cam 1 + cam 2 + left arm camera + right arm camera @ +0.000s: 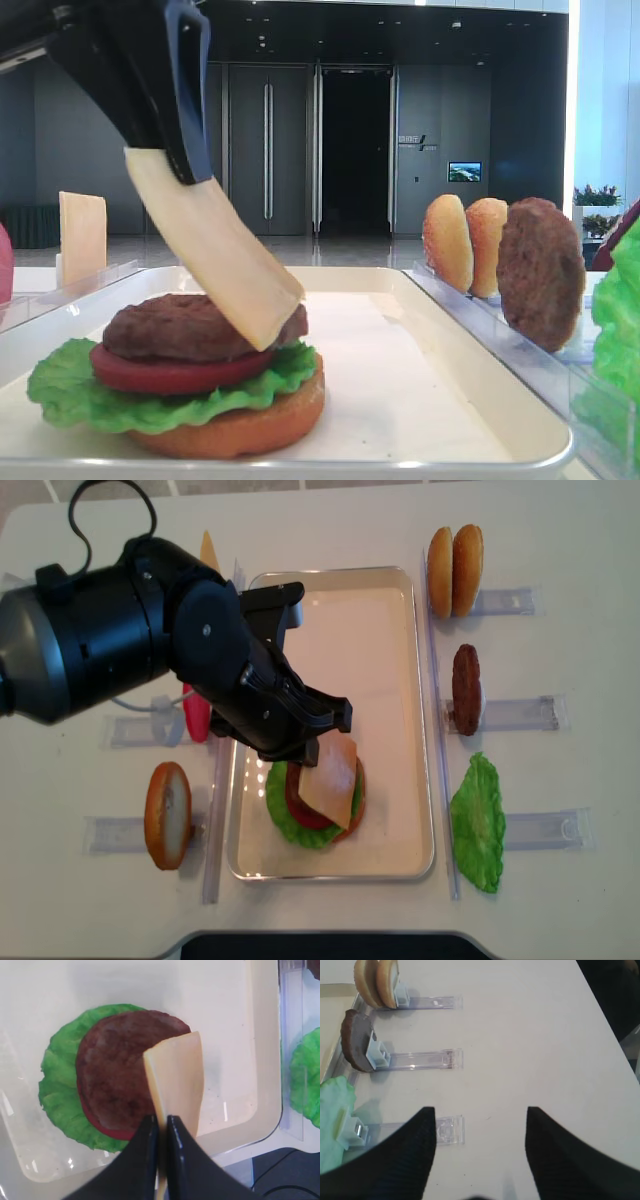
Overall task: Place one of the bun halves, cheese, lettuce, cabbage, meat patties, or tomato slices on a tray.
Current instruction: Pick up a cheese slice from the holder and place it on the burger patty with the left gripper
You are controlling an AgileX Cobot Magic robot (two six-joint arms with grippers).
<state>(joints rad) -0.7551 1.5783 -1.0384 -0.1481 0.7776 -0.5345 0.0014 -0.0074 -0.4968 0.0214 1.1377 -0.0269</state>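
The cheese [176, 1077] is clamped by one edge in the left gripper [161, 1127], whose jaws are pressed together on the slice. The slice hangs tilted, its lower corner over the meat patty [117, 1077] stacked on tomato, lettuce [57, 1090] and a bun half inside the tray [265, 1085]; contact with the patty cannot be confirmed. The step in hand is judged to be cheese placement. The next move calls for the slice to be lowered flat, centred on the patty, then released. The right gripper [480, 1150] is held apart above the table [530, 1035], holding nothing.
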